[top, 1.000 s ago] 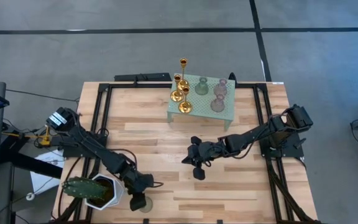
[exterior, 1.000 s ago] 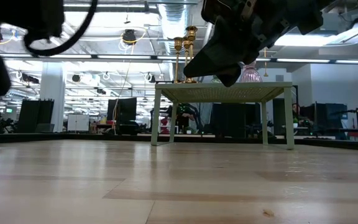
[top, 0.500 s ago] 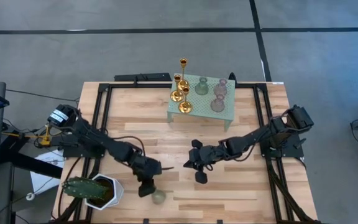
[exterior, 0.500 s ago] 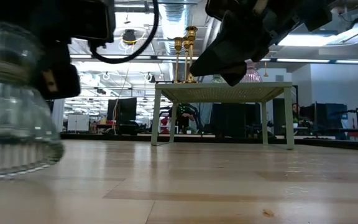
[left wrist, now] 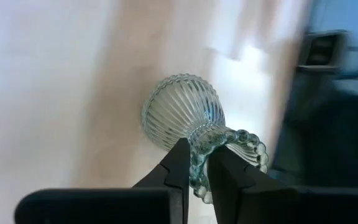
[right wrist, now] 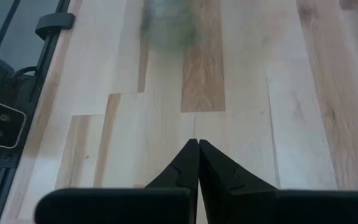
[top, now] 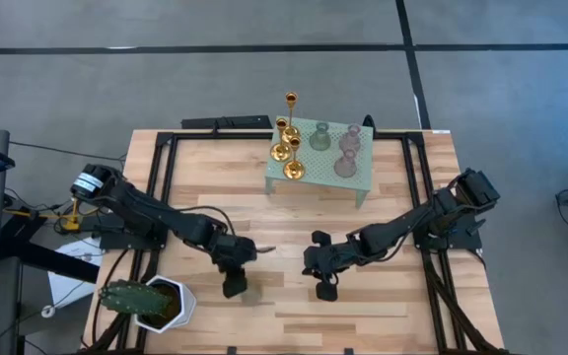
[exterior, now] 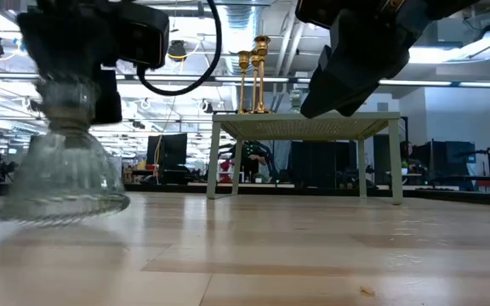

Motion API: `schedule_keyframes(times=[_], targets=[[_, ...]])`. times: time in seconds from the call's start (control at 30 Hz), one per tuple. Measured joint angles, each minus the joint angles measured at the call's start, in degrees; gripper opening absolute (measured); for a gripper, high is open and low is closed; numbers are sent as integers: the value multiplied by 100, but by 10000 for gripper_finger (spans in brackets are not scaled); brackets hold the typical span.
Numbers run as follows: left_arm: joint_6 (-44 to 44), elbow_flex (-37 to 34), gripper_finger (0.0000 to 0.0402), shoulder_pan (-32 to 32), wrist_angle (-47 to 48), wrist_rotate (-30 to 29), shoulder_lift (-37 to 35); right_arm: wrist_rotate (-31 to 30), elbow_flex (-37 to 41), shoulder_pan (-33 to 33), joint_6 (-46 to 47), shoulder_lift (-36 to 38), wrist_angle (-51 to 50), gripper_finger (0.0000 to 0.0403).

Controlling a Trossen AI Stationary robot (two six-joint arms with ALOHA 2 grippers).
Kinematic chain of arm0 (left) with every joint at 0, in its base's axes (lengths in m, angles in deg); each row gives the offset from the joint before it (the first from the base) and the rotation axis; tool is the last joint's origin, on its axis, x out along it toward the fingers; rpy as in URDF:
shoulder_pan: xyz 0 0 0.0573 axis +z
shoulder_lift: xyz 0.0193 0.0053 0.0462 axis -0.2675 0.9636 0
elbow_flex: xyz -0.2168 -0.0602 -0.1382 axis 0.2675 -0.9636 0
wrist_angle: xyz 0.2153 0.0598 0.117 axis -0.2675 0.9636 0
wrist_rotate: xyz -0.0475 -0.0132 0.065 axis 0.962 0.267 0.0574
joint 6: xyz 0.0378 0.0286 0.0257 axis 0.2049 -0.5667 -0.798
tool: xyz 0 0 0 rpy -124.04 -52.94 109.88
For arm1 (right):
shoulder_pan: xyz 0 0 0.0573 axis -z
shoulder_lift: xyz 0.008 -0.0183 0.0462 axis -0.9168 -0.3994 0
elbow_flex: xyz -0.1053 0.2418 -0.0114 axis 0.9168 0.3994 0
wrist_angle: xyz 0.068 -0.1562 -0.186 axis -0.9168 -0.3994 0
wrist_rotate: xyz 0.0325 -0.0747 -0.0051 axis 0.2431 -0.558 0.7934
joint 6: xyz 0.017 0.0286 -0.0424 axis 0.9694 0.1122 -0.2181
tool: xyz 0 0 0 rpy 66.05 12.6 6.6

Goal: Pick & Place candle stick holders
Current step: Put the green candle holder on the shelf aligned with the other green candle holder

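A: Currently the left gripper [left wrist: 194, 163] pinches the beaded rim of a pale green glass holder [left wrist: 185, 118], fingers nearly together on that thin edge. Position?

B: Front left of the wooden surface [top: 383, 311], near the white pot [top: 166, 304]. In the low view the holder [exterior: 62, 170] looks upright, flared base at or just above the wood; contact I cannot confirm.

A: Handling estimate?

B: Ribbed glass: rigid, probably slick, chips if knocked. Bell-shaped, so weight likely sits low. A rim pinch may let it swing; a grip across the narrow neck would seem steadier.

A: Other arm?

B: Right gripper [right wrist: 197, 163] pressed shut, empty, hovering mid-surface. Remaining holders stand on the mint stand [top: 361, 176] at the back.
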Motion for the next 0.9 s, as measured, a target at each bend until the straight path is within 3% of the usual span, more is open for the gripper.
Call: schedule_keyframes(times=[0.2, 0.5, 0.9], targets=[[-317, 708, 35, 52, 1641, -776, -333, -105, -4, -31, 2, 1, -117, 0], [-999, 1698, 35, 267, 2239, -961, -295, -120, -4, -267, 66, 1, -112, 0], [-1858, 2849, 34, 712, 2809, -1460, -306, -613, -4, -715, 652, 1, -486, 0]])
